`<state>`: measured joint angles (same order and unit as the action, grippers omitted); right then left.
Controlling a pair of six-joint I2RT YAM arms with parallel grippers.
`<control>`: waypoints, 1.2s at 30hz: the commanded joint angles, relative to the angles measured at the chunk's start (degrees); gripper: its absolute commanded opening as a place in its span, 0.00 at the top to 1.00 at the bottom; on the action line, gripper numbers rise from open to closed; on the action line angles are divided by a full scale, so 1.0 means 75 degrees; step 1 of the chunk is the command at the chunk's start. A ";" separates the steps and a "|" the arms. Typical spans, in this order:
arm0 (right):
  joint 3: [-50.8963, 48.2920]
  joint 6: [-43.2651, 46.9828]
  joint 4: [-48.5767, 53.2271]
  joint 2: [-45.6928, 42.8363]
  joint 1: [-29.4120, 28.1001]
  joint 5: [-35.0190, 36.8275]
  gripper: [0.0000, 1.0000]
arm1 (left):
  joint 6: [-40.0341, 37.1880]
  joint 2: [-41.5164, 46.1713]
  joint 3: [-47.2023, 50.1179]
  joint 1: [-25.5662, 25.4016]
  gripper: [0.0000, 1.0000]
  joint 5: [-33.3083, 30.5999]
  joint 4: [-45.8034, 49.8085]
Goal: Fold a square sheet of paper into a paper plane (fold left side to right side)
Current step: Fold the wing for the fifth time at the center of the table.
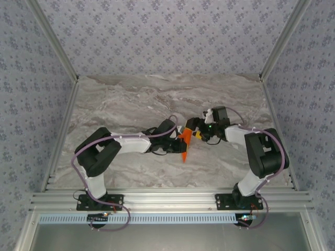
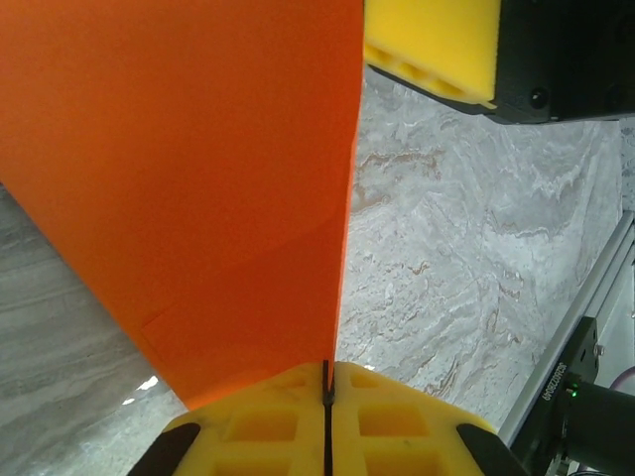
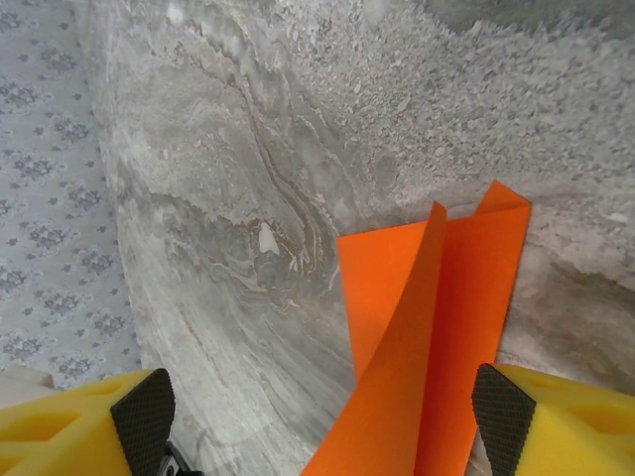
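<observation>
Orange paper is held over the middle of the tabletop, stood on edge, with a narrow pointed tip directed toward the tabletop's near edge. Whether that tip touches the tabletop cannot be told.

The left gripper is reached in from the tabletop's left side. In the left wrist view its yellow fingers are seen pressed together, and the bottom edge of the paper is pinched in the seam between them. A broad orange face is spread out above that grip, and a faint crease line is seen running across its lower part.

The right gripper is brought in from the tabletop's right side, just beside the paper; one of its yellow fingers is seen at the top of the left wrist view. In the right wrist view this gripper is spread wide, a black-padded fingertip at each lower corner. The paper is seen between them as two orange flaps joined along a fold, marbled tabletop behind. Contact between paper and right fingers cannot be told.
</observation>
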<state>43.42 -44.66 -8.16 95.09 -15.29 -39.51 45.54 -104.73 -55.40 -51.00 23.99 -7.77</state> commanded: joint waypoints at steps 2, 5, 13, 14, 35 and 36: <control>0.0343 -0.0029 -0.0013 0.0283 -0.0137 0.0184 0.17 | 0.0127 0.0159 0.0102 0.0027 0.94 0.0141 -0.0305; 0.0506 0.0054 0.0119 0.0435 -0.0222 0.0221 0.17 | 0.0164 0.0124 0.0131 0.0027 0.94 0.0157 -0.0367; 0.0803 0.0291 0.0697 0.0761 -0.0375 0.0534 0.17 | 0.0211 0.0118 0.0205 0.0064 0.95 0.0117 -0.0426; 0.0819 0.0344 0.0812 0.0782 -0.0387 0.0617 0.17 | 0.0209 0.0124 0.0219 0.0062 0.95 0.0118 -0.0439; 0.1442 0.1366 0.2599 0.1374 -0.0641 0.1362 0.16 | 0.0434 -0.0111 0.0844 0.0563 0.94 0.1080 -0.1494; 0.1441 0.1375 0.2598 0.1381 -0.0638 0.1365 0.16 | 0.0463 -0.0150 0.0871 0.0586 0.94 0.1162 -0.1581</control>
<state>54.70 -36.93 6.48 102.59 -19.66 -33.04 48.38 -104.81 -49.54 -47.22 29.78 -16.16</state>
